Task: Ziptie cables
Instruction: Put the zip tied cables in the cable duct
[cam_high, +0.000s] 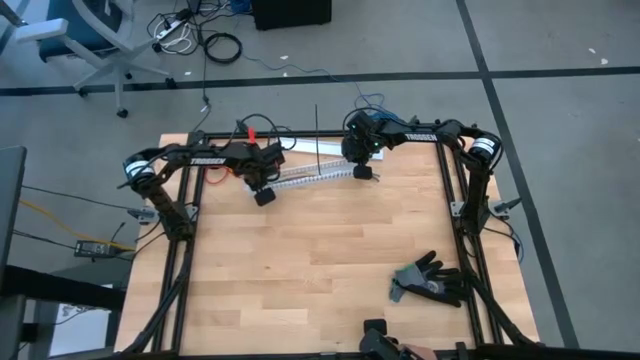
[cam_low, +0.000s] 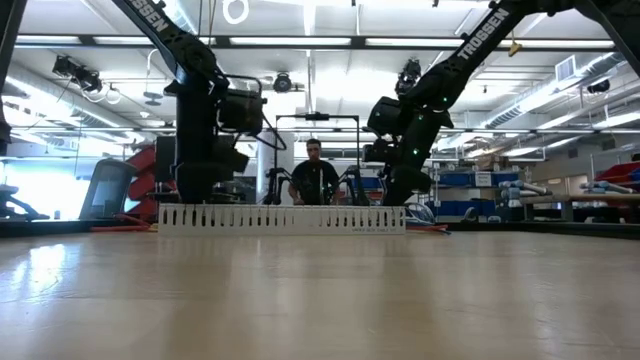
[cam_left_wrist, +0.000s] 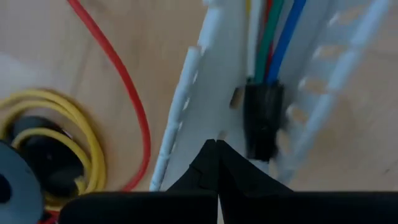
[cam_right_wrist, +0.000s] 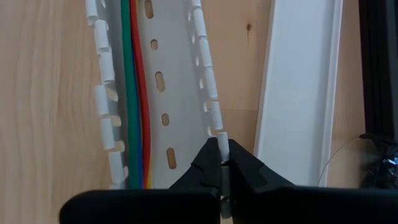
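Inside duct, cables lie beside closed right end effector; left end effector closed.

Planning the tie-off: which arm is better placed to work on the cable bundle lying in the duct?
Probably the left. Its gripper sits shut right by the cables; the right gripper is clamped on the white slotted duct wall, steadying it.

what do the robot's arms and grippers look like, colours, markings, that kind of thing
Both arms are dark, nearly black, built of tubular links with chunky joints. White TROSSEN lettering runs along the left arm and right arm. Silver-grey rings show at the base joints. Seen from the wrist cameras, the left gripper and right gripper have matte black fingers tapering to pointed tips.
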